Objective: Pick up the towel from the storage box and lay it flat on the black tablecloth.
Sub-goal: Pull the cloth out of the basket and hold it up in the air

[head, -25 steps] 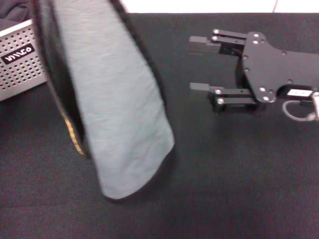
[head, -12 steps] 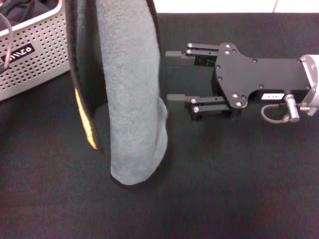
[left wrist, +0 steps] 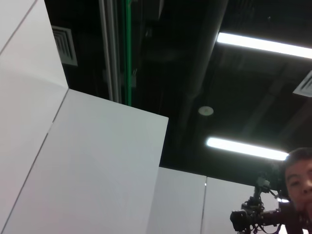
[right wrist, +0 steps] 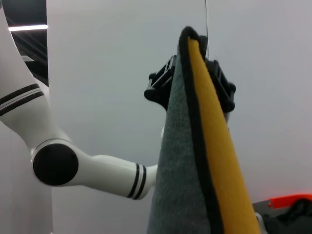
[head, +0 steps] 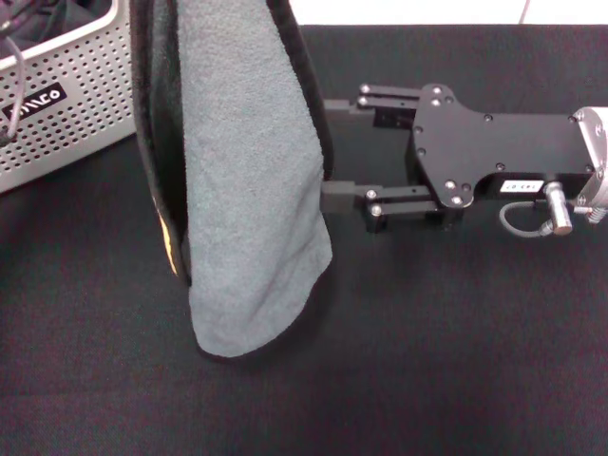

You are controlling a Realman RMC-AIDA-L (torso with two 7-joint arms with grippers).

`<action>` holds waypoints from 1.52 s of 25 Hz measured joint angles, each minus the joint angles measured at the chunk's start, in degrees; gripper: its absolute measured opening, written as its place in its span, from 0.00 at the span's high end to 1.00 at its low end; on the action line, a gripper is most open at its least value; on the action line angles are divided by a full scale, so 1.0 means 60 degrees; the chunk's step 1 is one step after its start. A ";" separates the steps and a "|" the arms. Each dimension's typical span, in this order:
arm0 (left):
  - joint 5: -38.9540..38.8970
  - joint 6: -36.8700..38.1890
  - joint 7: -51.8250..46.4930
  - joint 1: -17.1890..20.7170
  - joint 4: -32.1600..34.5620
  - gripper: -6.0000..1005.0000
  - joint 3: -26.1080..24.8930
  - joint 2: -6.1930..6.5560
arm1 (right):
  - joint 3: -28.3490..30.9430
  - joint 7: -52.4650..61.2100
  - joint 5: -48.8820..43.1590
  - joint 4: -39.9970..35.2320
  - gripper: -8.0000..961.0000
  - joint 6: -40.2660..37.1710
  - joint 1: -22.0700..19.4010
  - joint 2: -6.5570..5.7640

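Hanging long-axis vertical at frame centre-left, the towel [head: 242, 180], clamped above by the left gripper [right wrist: 192, 85]. Reaching in from frame right, the right gripper [head: 334, 152], fingers apart, straddling the near hem.

white wall panels [left wrist: 83, 165] | dark ceiling, two lit strip lights [left wrist: 246, 147] | person's face [left wrist: 298, 178] at edge | camera rig [left wrist: 253, 217]
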 joint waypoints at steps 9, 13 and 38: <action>-0.0139 0.0012 -0.0039 -0.0033 0.0318 0.98 0.0037 0.0007 | -0.0868 0.0040 -0.0111 0.0032 0.25 -0.0133 0.0052 0.0015; -0.0276 0.0012 -0.0047 0.0017 0.0391 0.98 -0.0032 0.0017 | -0.0992 0.0078 -0.0169 0.0021 0.26 -0.0141 -0.0039 0.0005; -0.0643 -0.0005 0.0036 0.0294 0.0473 0.98 -0.0236 0.0118 | -0.1035 0.0035 -0.0725 -0.0478 0.62 -0.0273 -0.0528 0.0014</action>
